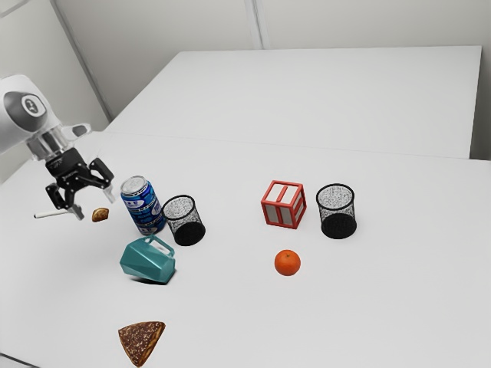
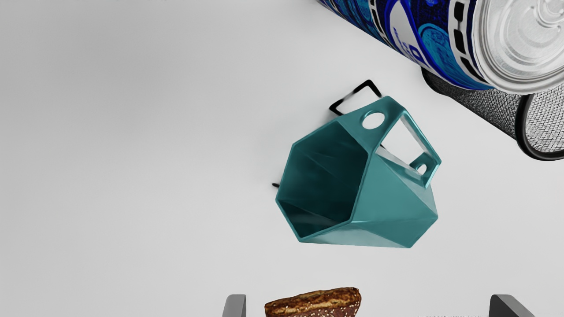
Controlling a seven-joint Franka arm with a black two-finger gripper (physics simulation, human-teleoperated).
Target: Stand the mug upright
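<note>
- Hanging above the white table at the exterior view's left, with the black two-finger gripper well apart from the mug.
- Keeping the jaws spread wide; in the wrist view, showing both grey fingertips with a broad gap between.
- Seeing the faceted teal mug tipped over on its side on the table, not upright.
- Looking into the mug's dark hollow mouth in the wrist view, with the angular handle on the side toward the can and the nearest mesh cup.
- Finding the tall blue printed metal can upright near the mug, with a round black wire-mesh cup standing just beside.
- Seeing a triangular brown seeded bread slice flat on the table, on the exterior camera's side of the mug; catching part of it between the fingertips in the wrist view.
- Spotting a small brown morsel and a thin white rod with a dark end, both near the gripper in the exterior view.
- Farther toward the exterior view's right, noting a red-and-white slatted cube, a second black mesh cup near it, and a round orange fruit closer to the exterior camera.
</note>
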